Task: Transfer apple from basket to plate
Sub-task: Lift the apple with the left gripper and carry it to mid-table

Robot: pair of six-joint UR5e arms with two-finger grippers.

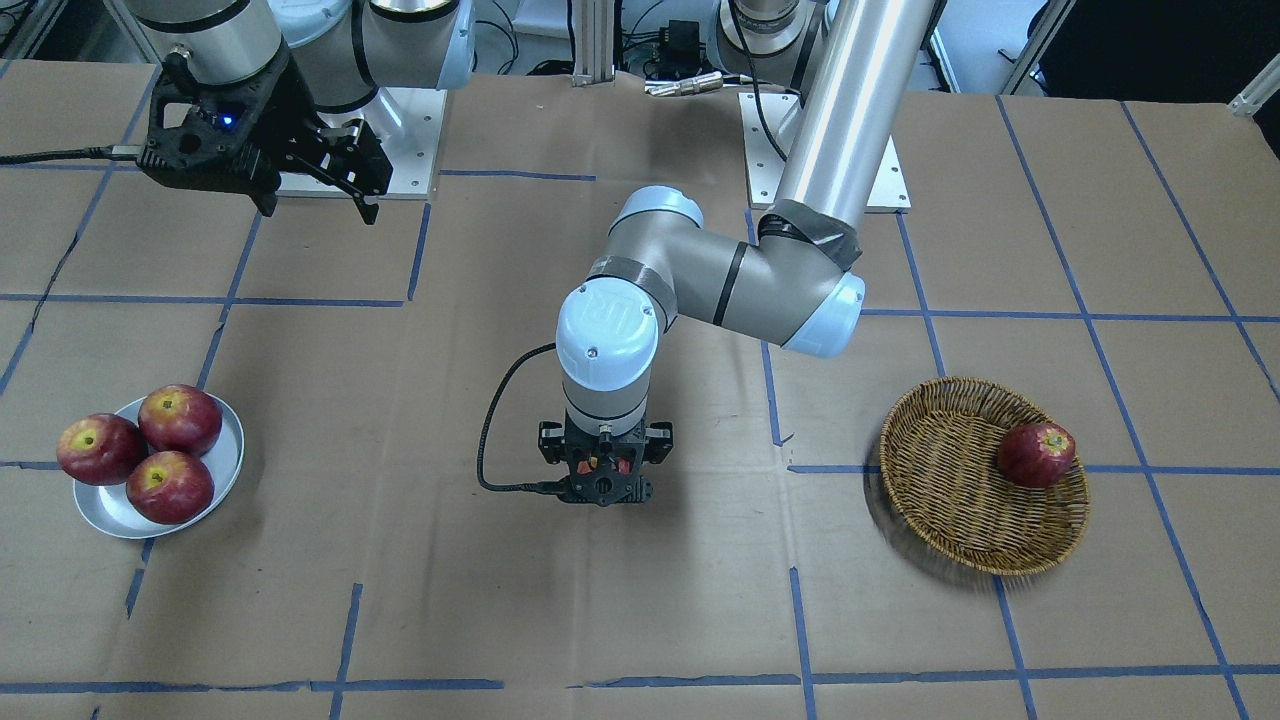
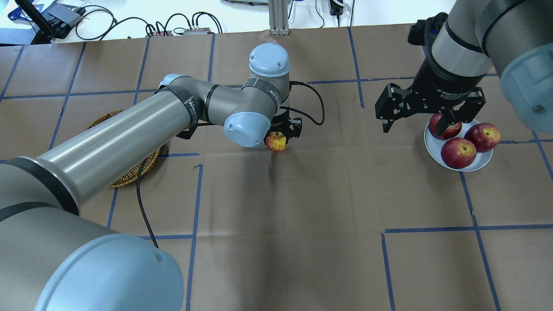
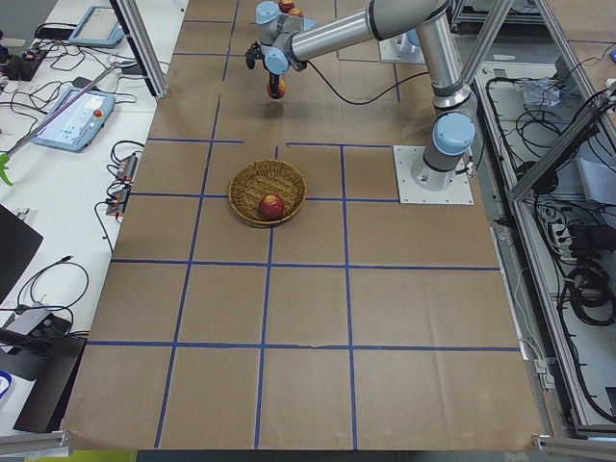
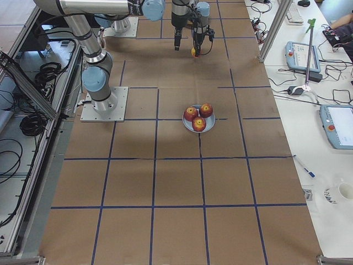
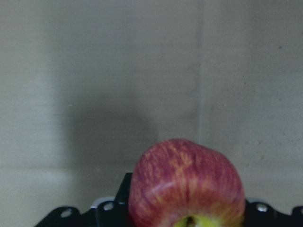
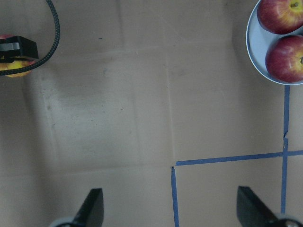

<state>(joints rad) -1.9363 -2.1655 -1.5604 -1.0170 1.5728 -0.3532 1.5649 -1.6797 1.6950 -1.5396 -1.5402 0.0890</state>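
Observation:
My left gripper [image 2: 283, 131] is shut on the apple [image 2: 276, 142], pinkish-red with pale streaks and a yellow patch. It holds it above the bare paper near the table's middle. The left wrist view shows the apple [image 5: 187, 189] between the jaws, above its shadow. In the front view the gripper hides most of the apple and only bits of it show. The wicker basket [image 1: 940, 470] lies toward my left. The silvery plate [image 1: 232, 445] lies toward my right. My right gripper [image 2: 412, 125] is open and empty, raised beside the plate [image 2: 479, 164], between it and the held apple.
A darker red apple [image 1: 1037, 455] lies in the basket. Three red apples [image 1: 180, 418] fill much of the plate. My left arm [image 2: 129, 129] stretches past the basket. A black cable [image 1: 490, 420] hangs from the left wrist. Brown paper with blue tape lines covers the table.

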